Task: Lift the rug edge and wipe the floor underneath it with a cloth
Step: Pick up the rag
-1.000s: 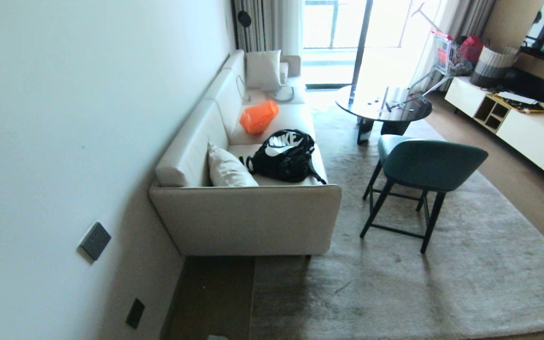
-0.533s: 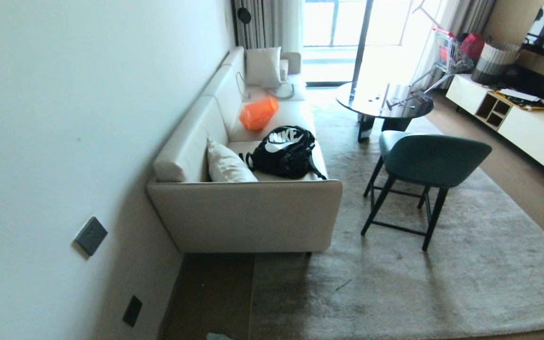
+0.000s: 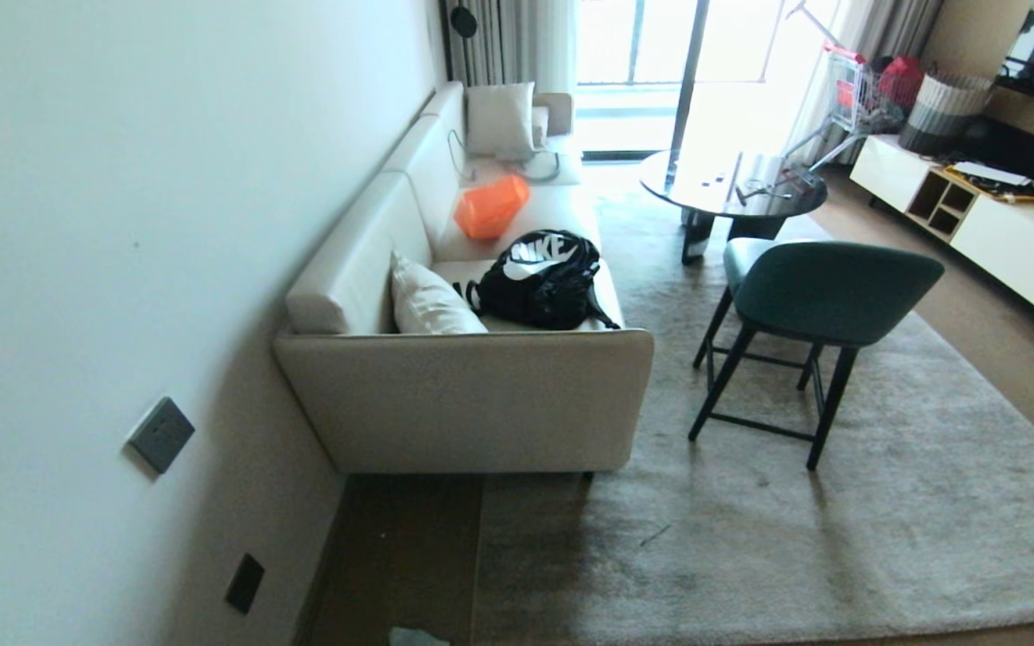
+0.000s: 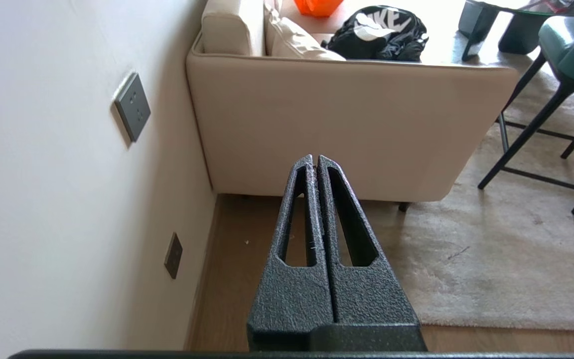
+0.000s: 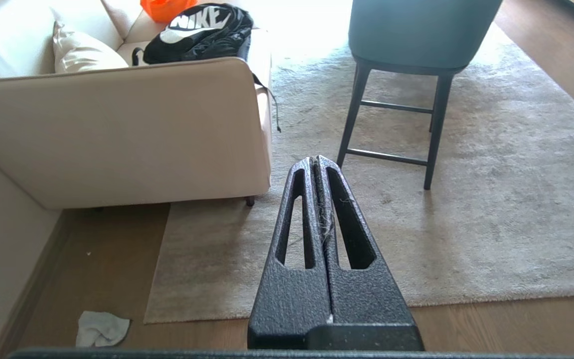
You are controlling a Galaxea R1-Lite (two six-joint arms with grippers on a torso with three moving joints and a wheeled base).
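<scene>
1. Pointing forward and down over the room, the left gripper (image 4: 315,158) is clenched: its two black fingers (image 4: 301,209) press flat against each other with nothing between them. It touches nothing.
2. Right gripper (image 5: 316,159): likewise clenched and empty-handed, apart from a few strands of lint caught in the seam between the fingers (image 5: 339,209). It hangs above the rug without contact.
3. Neither arm shows in the head view.
4. Landmark: the cream sofa (image 3: 472,404), set against the white wall (image 3: 122,224).
5. Rug edge (image 5: 157,269): a straight border running out from under the sofa's near end to a square corner (image 5: 148,319). It lies flat on the floor, not lifted. The grey-beige pile shows darker mottled patches near the sofa.
6. Floor (image 5: 102,259): brown wood-grain planks, exposed in a strip between the wall and the rug edge in front of the sofa's near end, and along the rug's near border. A small pale speck lies on the strip.
7. Cloth (image 5: 101,328): a crumpled pale rag on the bare floor, in front of the sofa's near end, close to the wall, just beside the rug's corner but not touching it. Only its top edge shows in the head view (image 3: 416,637).
8. A green chair (image 3: 818,305) stands on the rug beside the sofa; a black backpack (image 3: 542,278) rests on the sofa seat.
</scene>
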